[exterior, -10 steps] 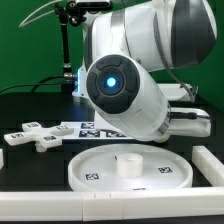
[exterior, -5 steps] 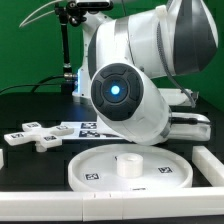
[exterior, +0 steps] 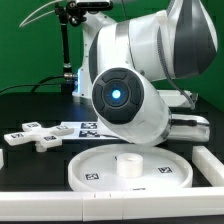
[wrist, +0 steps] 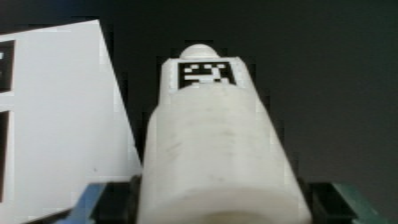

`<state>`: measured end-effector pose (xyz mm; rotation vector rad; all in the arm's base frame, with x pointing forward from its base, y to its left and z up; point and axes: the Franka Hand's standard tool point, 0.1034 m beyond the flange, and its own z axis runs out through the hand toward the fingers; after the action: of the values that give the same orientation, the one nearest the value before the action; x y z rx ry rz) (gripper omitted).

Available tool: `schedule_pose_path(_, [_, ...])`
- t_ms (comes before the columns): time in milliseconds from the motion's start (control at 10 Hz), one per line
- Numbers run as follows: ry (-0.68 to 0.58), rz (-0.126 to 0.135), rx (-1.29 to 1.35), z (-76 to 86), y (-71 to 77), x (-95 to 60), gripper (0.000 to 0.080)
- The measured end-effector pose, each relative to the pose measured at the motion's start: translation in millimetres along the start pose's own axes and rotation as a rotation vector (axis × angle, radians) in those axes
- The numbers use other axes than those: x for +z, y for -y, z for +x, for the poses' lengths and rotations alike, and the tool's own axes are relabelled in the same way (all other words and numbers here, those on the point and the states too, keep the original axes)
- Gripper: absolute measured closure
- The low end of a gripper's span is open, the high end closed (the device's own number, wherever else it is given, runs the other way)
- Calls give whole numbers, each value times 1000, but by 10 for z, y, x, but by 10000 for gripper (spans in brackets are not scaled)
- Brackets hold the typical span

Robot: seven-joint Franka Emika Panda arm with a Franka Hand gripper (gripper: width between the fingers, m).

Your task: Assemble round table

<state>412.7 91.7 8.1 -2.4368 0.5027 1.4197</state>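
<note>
the arm (exterior: 130,80) fills most of the exterior view, bent low over the dark bench (exterior: 25,108) and hiding its own wrist. in front of it the disc top (exterior: 100,160) lies flat near the front edge of the bench, rim up. its raised middle hub (exterior: 128,164) is bare, with nothing standing in it. behind the disc, toward the exterior view's left, the marker board (exterior: 80,128) lies flat. just beside that the cross-shaped foot (exterior: 40,136) rests alone on the bench, apart from the disc. a white edge bar (exterior: 208,160) sits at the exterior view's right.

the leg (wrist: 214,140) shows only in the wrist view. it runs away from the camera with a square marker (wrist: 210,72) near its rounded far end and the dark bench behind it. the tool (wrist: 215,205) has a finger pressed against each side of the leg's near end, so it looks clenched on the leg. whether the leg is lifted or resting on the bench cannot be told.

judging by this, nothing is joined yet. the leg is in hand as the first part. seating it in the hub, then fitting the foot onto it, is all left to do.
</note>
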Motion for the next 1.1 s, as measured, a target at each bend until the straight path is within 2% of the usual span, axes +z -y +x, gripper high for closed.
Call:
schedule_pose_path(200, [-4, 3, -3, 7, -5, -29, 392])
schedule_pose_path(300, [-7, 11, -21, 9, -20, -110, 392])
schedule_pose_path(700, [-6, 26, -68, -309, 46, -737, 390])
schedule_pose_path(800, [-17, 28, -81, -317, 93, -856, 390])
schedule_pose_path(1100, [-42, 32, -78, -250, 96, -822, 390])
